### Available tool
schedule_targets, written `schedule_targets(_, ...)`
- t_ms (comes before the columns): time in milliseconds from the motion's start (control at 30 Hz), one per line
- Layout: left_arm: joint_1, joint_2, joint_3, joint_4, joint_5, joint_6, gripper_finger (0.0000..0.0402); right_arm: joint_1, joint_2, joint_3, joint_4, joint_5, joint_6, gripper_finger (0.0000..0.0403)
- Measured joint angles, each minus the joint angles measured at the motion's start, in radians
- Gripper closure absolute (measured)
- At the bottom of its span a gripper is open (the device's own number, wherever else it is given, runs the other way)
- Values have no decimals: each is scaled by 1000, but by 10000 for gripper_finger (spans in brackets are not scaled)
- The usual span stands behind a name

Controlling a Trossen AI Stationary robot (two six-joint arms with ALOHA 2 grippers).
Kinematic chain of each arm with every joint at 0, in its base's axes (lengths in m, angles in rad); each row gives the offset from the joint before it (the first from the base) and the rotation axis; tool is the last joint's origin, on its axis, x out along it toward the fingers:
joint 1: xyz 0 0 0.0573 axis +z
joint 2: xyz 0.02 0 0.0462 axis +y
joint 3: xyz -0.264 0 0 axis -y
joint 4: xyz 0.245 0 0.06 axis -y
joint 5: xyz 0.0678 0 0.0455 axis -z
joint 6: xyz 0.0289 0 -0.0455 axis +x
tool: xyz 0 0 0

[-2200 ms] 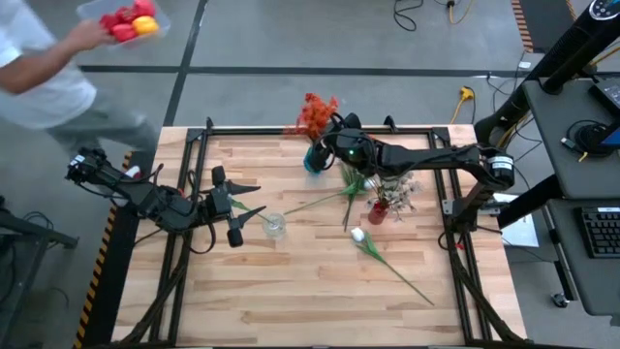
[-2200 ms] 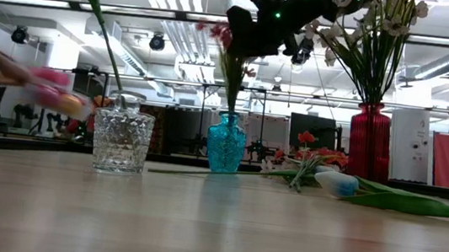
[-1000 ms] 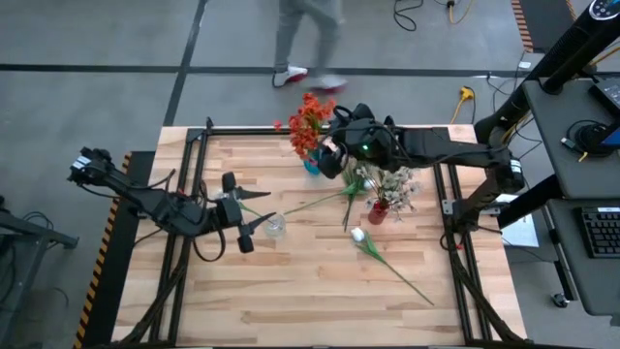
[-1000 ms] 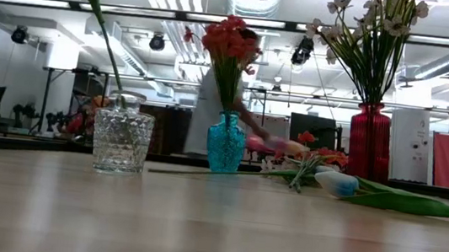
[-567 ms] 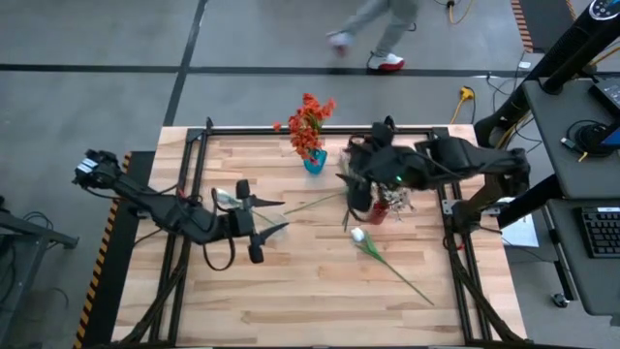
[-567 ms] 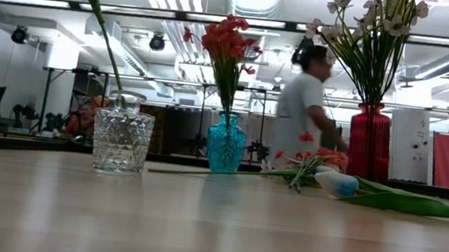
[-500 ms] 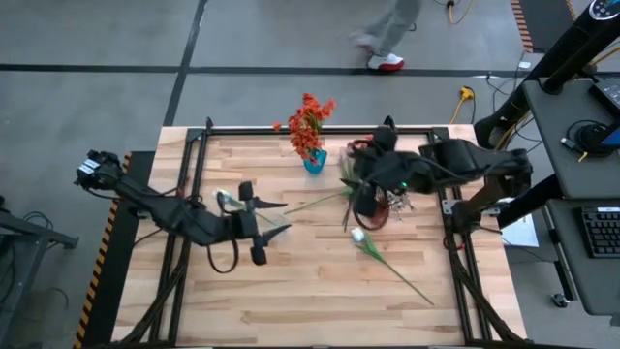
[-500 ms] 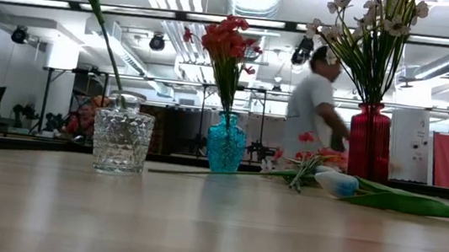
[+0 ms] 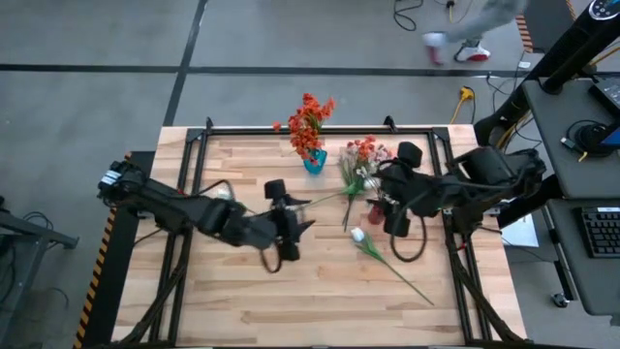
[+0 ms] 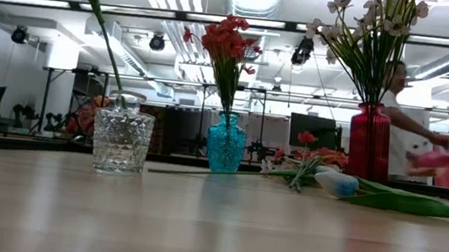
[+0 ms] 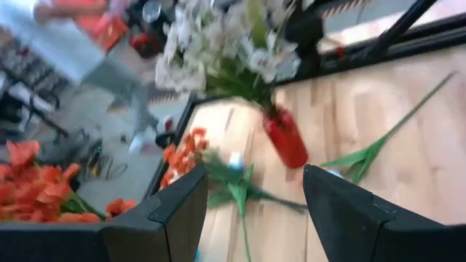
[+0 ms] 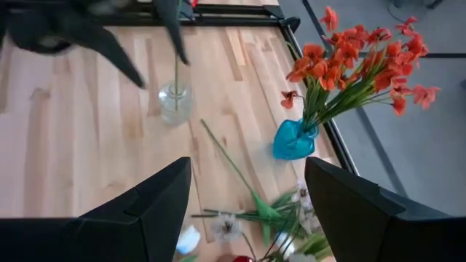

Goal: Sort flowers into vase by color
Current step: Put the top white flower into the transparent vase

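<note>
Orange-red flowers [image 9: 308, 121] stand in a blue vase [image 12: 294, 140] at the far edge. Pale flowers [image 11: 226, 44] stand in a red vase [image 11: 286, 138], partly under my right gripper [image 9: 387, 202], which is open and holds nothing. A loose orange spray [image 9: 362, 151] lies flat, its stem [image 12: 231, 169] running toward the near edge; the glass vase [image 12: 175, 100] holds one green stem. A white tulip [image 9: 357, 235] lies flat on the wood near the red vase. My left gripper [image 9: 304, 215] hovers open and holds nothing at the table's middle, its arm covering the glass vase from above.
A black frame [image 9: 291, 130] runs round the wooden table top. The near half of the table [image 9: 291, 301] is bare wood. A person [image 10: 403, 121] carrying something pink walks behind the far right corner.
My left gripper has reached toward the table's right, from beside the glass vase out over it to the middle. My right gripper has drawn back from above the blue vase toward the right edge, over the red vase. The person has walked to the right behind the table.
</note>
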Motion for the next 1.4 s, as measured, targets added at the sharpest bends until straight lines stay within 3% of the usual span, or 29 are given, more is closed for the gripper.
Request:
schedule_targets(133,49,60,17,-19,50,-37,193,28,-34,-18,-11,9,-12,145)
schedule_targets(333,97,167,14,-29,210,-111,193,61,-91,-72,-10,28,33,143)
schedule_targets(733,238,357,12,-47,367,-172,193,68,-125,-178,12,69,37,147)
schedule_targets(867,279,413,11,-20,367,-152,193,68,-132,-205,25,87,30,147)
schedule_targets(1000,312,459,11,-9,375,-121,193,72,-150,-212,35,171,29,147)
schedule_targets(1200,368,513,10,66,494,-50,193,74,-219,-223,72,243,4,147)
schedule_targets(1400,407,521,6,78,523,2,194,74,-299,-275,138,263,-27,147)
